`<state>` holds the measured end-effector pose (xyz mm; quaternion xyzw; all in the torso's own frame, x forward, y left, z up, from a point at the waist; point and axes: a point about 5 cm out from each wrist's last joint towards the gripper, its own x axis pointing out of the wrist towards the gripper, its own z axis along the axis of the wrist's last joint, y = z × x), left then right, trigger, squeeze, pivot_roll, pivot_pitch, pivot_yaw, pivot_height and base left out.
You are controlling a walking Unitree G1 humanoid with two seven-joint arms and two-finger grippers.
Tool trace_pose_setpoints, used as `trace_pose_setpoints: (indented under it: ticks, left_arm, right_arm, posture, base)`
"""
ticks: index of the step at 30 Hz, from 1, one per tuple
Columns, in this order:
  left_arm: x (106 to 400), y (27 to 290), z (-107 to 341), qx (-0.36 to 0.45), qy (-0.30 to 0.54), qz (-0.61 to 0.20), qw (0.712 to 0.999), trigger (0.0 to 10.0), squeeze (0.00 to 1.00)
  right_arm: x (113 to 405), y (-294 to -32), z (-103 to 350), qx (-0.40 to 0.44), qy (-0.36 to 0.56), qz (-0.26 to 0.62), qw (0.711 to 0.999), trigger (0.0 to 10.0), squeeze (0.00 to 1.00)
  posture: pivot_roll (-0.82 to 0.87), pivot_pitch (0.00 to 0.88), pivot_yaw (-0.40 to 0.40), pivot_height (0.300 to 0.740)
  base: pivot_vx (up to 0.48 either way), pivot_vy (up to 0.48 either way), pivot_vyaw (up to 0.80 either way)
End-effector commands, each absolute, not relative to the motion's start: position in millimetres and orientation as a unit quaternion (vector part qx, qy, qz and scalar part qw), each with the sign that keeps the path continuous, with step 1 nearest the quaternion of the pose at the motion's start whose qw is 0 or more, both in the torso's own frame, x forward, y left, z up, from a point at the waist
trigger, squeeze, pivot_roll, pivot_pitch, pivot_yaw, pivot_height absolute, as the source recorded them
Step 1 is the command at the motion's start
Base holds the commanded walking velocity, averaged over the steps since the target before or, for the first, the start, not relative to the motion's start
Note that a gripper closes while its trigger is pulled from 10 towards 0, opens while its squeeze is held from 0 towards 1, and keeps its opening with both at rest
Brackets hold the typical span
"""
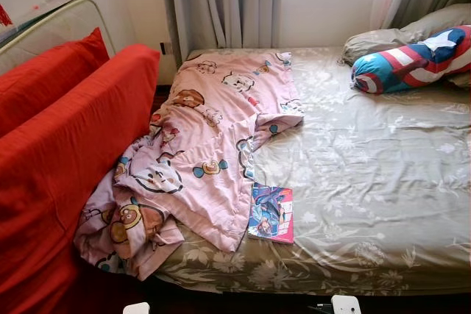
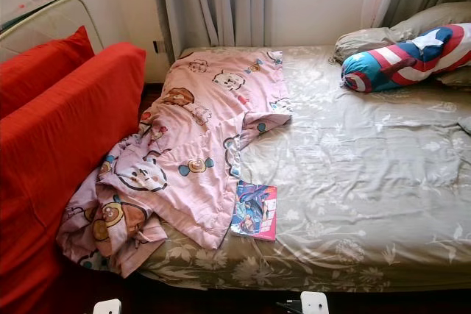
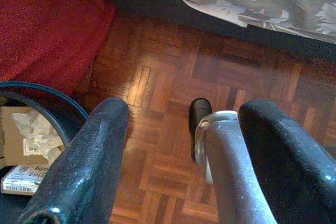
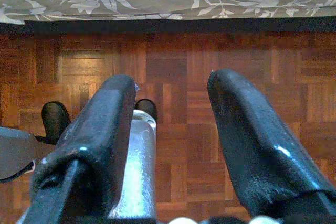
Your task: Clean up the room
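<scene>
overhanging bed edge, pink blanket, book near edge

grey curtains behind bed; parquet floor

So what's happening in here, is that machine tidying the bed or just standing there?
It stands at the foot of the bed, touching nothing yet. Both pincers hang open over the wooden floor: the left pincer, the right pincer. On the bed, a pink cartoon blanket lies crumpled along the side nearest the red cushions, with a comic book tucked partly under its edge.
</scene>
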<state>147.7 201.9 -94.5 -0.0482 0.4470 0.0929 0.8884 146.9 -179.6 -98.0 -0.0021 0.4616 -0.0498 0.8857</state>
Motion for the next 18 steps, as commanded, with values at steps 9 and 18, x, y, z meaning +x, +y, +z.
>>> trace_pose_setpoints:
  ticks: [9,18]
  left_arm:
    - [137.9,197.6,-98.5,-0.061,0.455,0.097,0.883,10.0,0.00]
    - [136.8,197.1,-99.0,-0.058,0.458,0.095,0.882,10.0,0.00]
  right_arm:
    - [142.4,-183.6,-98.6,-0.013,0.459,-0.038,0.887,10.0,0.00]
    - [141.2,-183.3,-99.2,-0.004,0.462,-0.034,0.886,10.0,0.00]
  posture:
    - [-0.02,0.000,0.005,0.740]
    - [-0.01,0.000,-0.001,0.740]
  base:
    - [0.000,0.000,0.00]
    - [0.000,0.000,0.32]
